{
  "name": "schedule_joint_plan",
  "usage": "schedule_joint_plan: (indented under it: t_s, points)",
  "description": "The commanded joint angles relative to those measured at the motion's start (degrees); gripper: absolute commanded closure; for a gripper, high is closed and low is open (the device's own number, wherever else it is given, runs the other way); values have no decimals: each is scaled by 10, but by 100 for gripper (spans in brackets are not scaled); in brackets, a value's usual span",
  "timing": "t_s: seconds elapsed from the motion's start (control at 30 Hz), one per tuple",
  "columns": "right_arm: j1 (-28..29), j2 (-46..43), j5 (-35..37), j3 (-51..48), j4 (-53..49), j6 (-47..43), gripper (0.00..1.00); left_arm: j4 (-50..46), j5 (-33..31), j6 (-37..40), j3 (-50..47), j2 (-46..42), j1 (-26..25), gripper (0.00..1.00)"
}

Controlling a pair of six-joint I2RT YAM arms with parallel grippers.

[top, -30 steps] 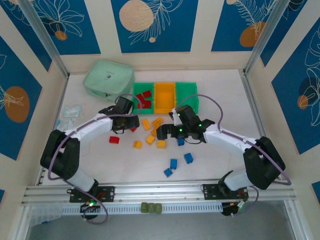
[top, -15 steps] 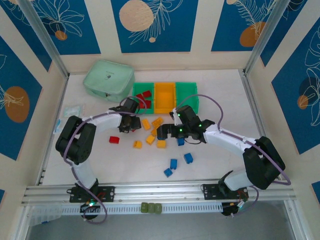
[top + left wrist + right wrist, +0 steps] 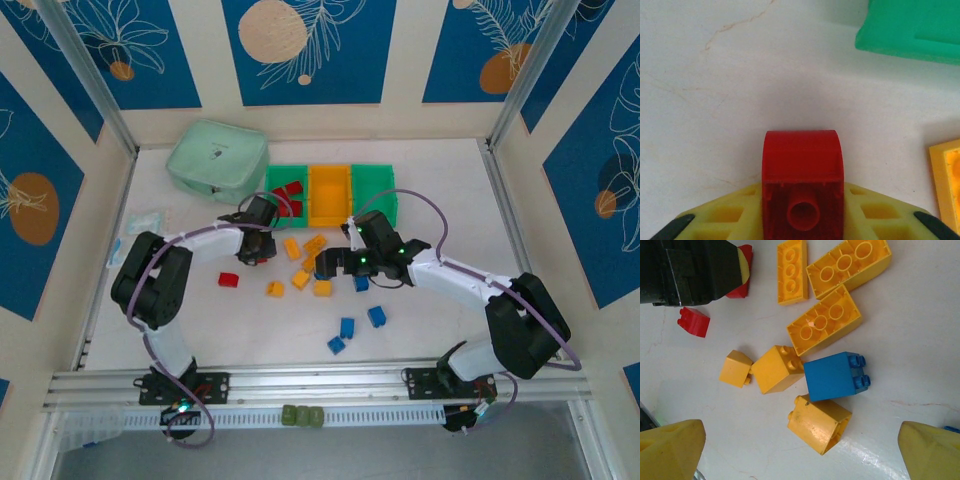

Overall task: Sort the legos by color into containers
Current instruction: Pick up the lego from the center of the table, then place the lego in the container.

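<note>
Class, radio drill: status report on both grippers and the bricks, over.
Left gripper closing on red brick. Right gripper open above blue brick. Yellow bricks crowd it.

- Left arm [image 3: 150,285]: elbow folded up above its base, forearm running right toward the table centre.
- Left gripper [image 3: 255,248]: angled down. On its wrist camera I read both yellow pads [image 3: 725,215] closing on the sides of a red brick [image 3: 802,165], so it is not yet clamped.
- Right arm [image 3: 520,320]: elbow bent out to the right, forearm reaching left toward centre.
- Right gripper [image 3: 325,263]: jaws spread wide, with the yellow fingertips [image 3: 670,447] at opposite lower corners of its wrist view.
- The two grippers are near each other but apart.
</note>
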Motion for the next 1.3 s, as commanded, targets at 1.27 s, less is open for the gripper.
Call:
schedule_joint_plan:
  t_s: [1.27]
  points:
    - [-87,-39,-55,49,-31,-16,1,-118,33,141,419,148,17,46]
